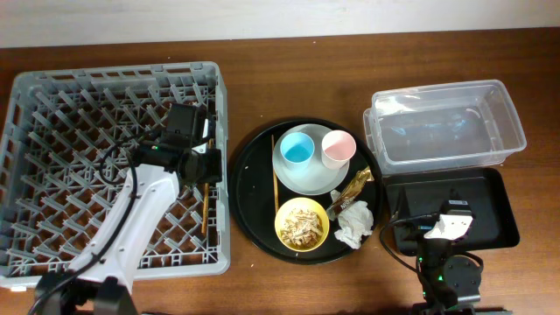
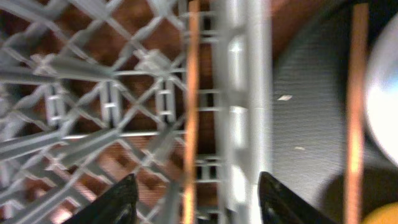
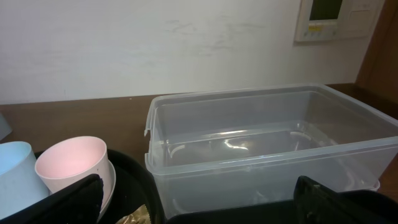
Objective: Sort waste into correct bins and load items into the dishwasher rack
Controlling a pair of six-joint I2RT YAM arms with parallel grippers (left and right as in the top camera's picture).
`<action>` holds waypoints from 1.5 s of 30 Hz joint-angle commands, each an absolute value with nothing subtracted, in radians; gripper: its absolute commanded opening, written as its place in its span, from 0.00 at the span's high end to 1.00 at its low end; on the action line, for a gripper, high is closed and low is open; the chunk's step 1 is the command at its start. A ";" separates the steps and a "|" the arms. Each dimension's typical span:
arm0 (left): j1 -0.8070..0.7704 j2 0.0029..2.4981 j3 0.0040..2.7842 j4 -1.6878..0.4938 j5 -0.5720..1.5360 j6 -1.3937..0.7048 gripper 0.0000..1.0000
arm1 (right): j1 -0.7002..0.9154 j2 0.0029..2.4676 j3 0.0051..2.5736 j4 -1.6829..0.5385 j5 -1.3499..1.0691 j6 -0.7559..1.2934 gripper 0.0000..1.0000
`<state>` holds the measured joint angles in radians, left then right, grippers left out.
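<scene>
One wooden chopstick (image 1: 206,206) lies in the grey dishwasher rack (image 1: 52,114) by its right wall. My left gripper (image 1: 206,166) hovers over it, open; in the left wrist view the chopstick (image 2: 189,118) runs between the spread fingers (image 2: 199,208). The second chopstick (image 1: 275,175) lies on the large round black tray beside the pale plate (image 1: 308,178), which carries the blue cup (image 1: 297,149) and pink cup (image 1: 336,149). The yellow bowl (image 1: 302,223) holds tan scraps. The gold-brown wrapper (image 1: 355,185) and white napkin (image 1: 354,225) lie to its right. My right gripper (image 1: 451,219) is open and empty over the shallow black tray (image 1: 490,197).
The clear tub (image 1: 446,122) stands behind the black tray and fills the right wrist view (image 3: 267,143), with the pink cup (image 3: 71,165) to its left. The large round black tray (image 1: 249,175) sits between the rack and the bins. The rack wall (image 2: 249,93) separates the two chopsticks.
</scene>
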<state>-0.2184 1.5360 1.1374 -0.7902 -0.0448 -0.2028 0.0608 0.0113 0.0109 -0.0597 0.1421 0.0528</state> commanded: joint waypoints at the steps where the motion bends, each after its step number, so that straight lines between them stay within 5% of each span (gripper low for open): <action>1: -0.260 1.427 1.178 -0.796 0.105 -0.335 0.47 | 0.065 0.006 0.006 -0.065 0.158 0.057 0.02; 15: -0.683 1.641 1.177 -0.710 -0.168 -0.644 0.71 | 0.065 0.005 0.006 -0.065 0.158 0.057 0.02; 37: -0.689 1.932 1.177 -0.601 -0.139 -0.644 0.73 | 0.065 0.005 0.006 -0.065 0.158 0.057 0.01; 45: -0.689 1.952 1.182 -0.602 -0.130 -0.644 0.95 | 0.065 0.005 0.006 -0.065 0.158 0.057 0.02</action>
<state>-0.6880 1.9129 1.1721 -0.6056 -0.1581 -0.6376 0.0608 0.0113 0.0109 -0.0597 0.1421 0.0525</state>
